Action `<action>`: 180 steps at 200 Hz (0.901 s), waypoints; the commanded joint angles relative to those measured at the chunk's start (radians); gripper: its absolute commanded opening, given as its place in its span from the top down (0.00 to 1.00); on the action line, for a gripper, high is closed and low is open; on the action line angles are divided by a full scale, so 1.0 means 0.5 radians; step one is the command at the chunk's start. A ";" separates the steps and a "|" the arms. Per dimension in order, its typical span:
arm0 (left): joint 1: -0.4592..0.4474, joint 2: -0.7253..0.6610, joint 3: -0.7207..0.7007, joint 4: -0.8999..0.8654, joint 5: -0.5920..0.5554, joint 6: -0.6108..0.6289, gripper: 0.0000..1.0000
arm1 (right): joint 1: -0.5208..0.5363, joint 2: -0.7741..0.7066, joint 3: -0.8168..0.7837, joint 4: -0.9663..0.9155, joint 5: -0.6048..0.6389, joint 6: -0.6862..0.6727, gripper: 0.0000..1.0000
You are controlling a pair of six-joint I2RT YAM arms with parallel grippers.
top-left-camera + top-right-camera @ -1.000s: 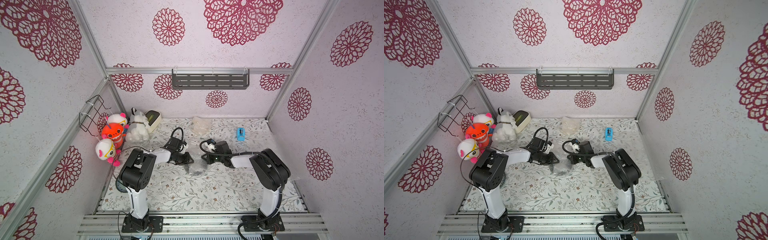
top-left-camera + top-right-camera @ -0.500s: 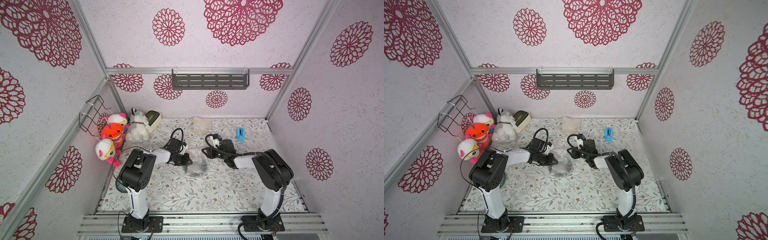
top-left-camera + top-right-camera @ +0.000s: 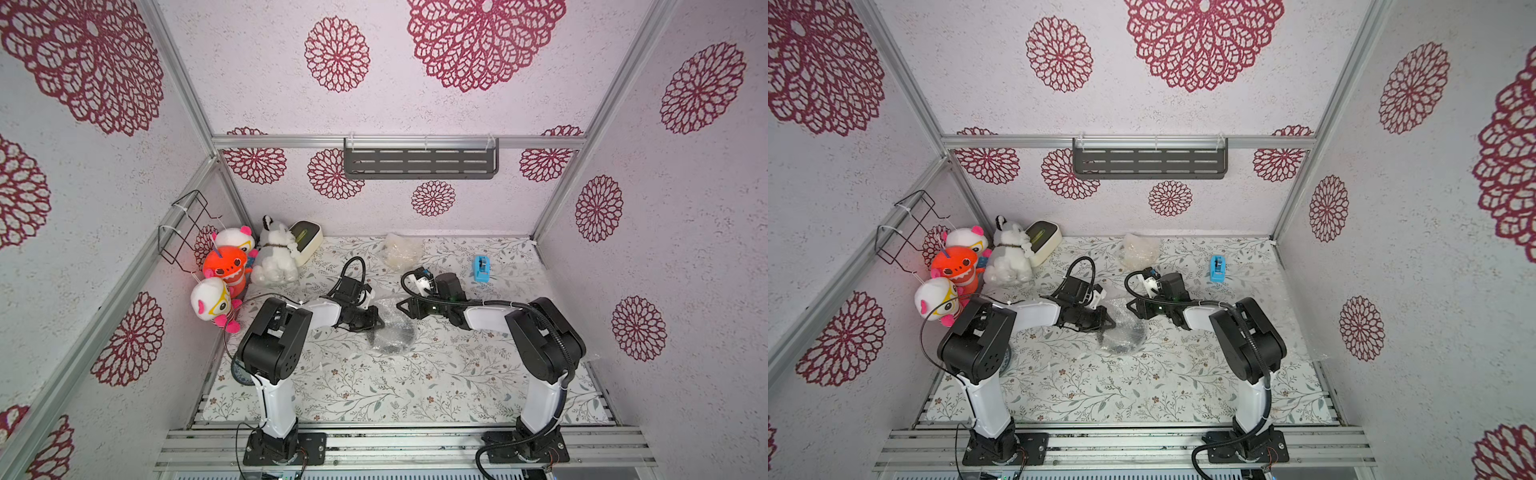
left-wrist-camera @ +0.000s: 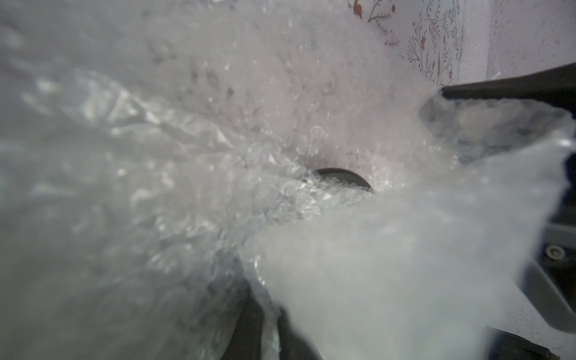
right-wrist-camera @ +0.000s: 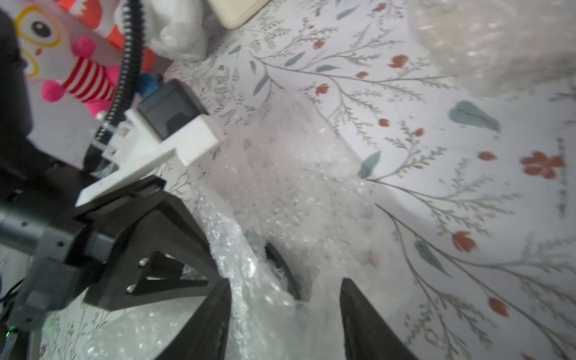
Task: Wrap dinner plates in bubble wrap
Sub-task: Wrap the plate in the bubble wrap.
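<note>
1. Pink walls with crimson rosettes box in a desk (image 3: pixel 374 390) laid with matte, leaf-printed cloth. In both top views the glossy black plate (image 3: pixel 392 347) lies mid-desk under crinkly clear bubble wrap (image 3: pixel 390 302), between the two arms' tips. A cream-tinted bundle (image 3: pixel 397 251) sits at the far edge, and a hard blue tape dispenser (image 3: pixel 481 269) is far right.
2. Left wrist: the bubble wrap (image 4: pixel 187 149) fills the frame, cloudy and dimpled. Only a thin dark crescent of the plate (image 4: pixel 339 176) shows. The left jaws look closed on a bunched fold of it. My worry is that the springy film slips out, or that a tug drags the whole sheet off the slick disc.
3. Right wrist: the right jaws stand apart, gripping nothing. Loose bubble wrap (image 5: pixel 280 187) lies between and beyond them, over the plate's curved rim (image 5: pixel 285 271). With this side free, I judge the fold may spring back and uncover the plate.
</note>
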 commanded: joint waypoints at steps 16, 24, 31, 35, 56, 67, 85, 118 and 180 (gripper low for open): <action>-0.011 0.073 -0.088 -0.155 -0.197 -0.009 0.87 | -0.012 -0.044 -0.066 0.011 0.094 0.168 0.47; -0.011 0.072 -0.085 -0.155 -0.199 -0.006 0.88 | -0.012 -0.023 -0.069 0.091 -0.027 0.198 0.56; -0.011 0.074 -0.085 -0.155 -0.204 -0.011 0.88 | -0.010 -0.019 -0.084 0.195 -0.113 0.236 0.67; -0.011 0.073 -0.084 -0.159 -0.205 -0.012 0.89 | -0.008 -0.028 -0.101 0.265 -0.135 0.257 0.74; -0.011 0.073 -0.087 -0.167 -0.243 -0.038 0.96 | 0.013 -0.131 -0.159 0.462 -0.171 0.161 0.99; -0.011 0.073 -0.088 -0.167 -0.252 -0.060 1.00 | 0.057 -0.183 -0.124 0.301 -0.159 -0.086 1.00; -0.014 0.145 -0.095 -0.157 -0.251 -0.113 1.00 | 0.189 -0.206 0.001 -0.186 -0.036 -0.683 1.00; -0.014 0.149 -0.157 -0.062 -0.214 -0.206 1.00 | 0.476 -0.145 0.134 -0.884 0.491 -1.833 1.00; -0.014 0.051 -0.195 0.084 0.008 -0.284 0.87 | 0.757 0.037 -0.203 -0.598 1.163 -2.729 1.00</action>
